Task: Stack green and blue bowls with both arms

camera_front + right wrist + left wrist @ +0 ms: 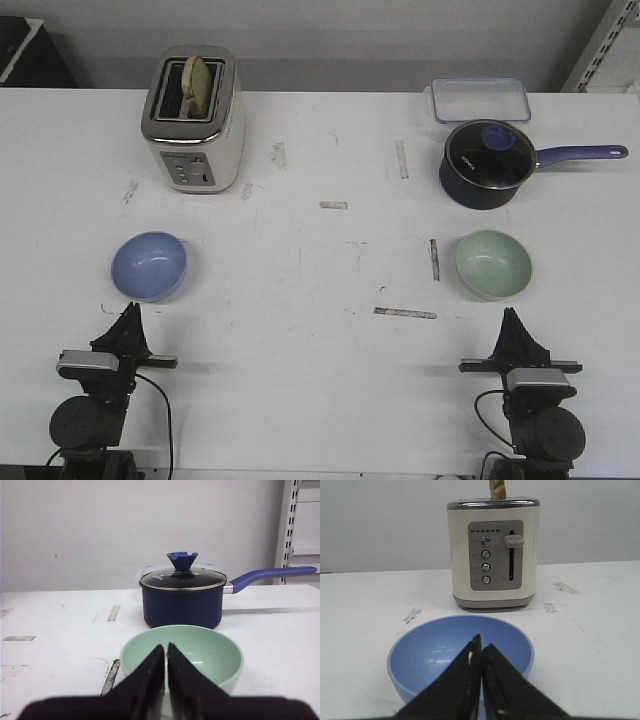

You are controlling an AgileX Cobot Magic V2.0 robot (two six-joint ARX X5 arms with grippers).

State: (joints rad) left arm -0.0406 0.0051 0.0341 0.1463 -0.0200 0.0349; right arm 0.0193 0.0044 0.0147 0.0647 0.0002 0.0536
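Bright, even overhead light on the white desk (320,300); soft faint shadows, slight softness, no strong glare

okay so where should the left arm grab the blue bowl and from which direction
Likely the rim of the blue bowl, on the side nearest the left gripper, coming from above with one finger inside and one outside. It sits upright and open, its smooth round wall offers no handle, and the thin rim is the only edge that fits between the fingers. The gripper is shut now, so it must open first.
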